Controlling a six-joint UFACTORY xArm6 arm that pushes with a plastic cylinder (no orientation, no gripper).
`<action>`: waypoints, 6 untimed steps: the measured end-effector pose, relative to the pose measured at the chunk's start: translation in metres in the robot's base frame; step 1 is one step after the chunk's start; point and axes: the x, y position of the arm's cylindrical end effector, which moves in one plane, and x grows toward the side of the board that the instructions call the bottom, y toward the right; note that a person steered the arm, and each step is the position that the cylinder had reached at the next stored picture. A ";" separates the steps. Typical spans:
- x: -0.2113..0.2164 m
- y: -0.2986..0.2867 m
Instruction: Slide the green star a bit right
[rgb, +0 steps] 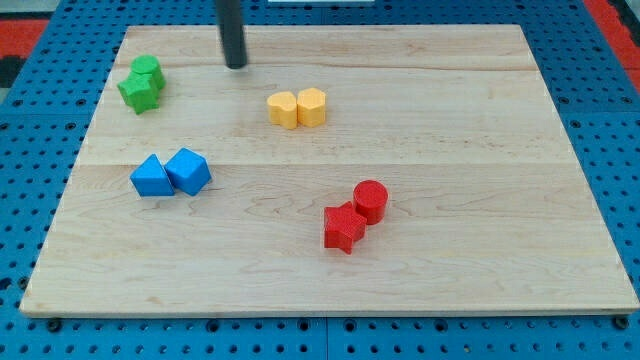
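One camera on me here, looking down at a slant from beyond the board's (330, 290) bottom edge. It faces the far edge, near enough that the wooden top fills the frame, blue pegboard (600, 150) fringing it. My rod enters from the top.

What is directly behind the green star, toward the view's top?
A second green block touches the green star from behind; its lower part is covered, but its round flat top shows it is a cylinder. My tip stands apart, to the right.
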 end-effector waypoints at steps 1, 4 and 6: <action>-0.012 -0.084; 0.067 -0.152; 0.086 -0.048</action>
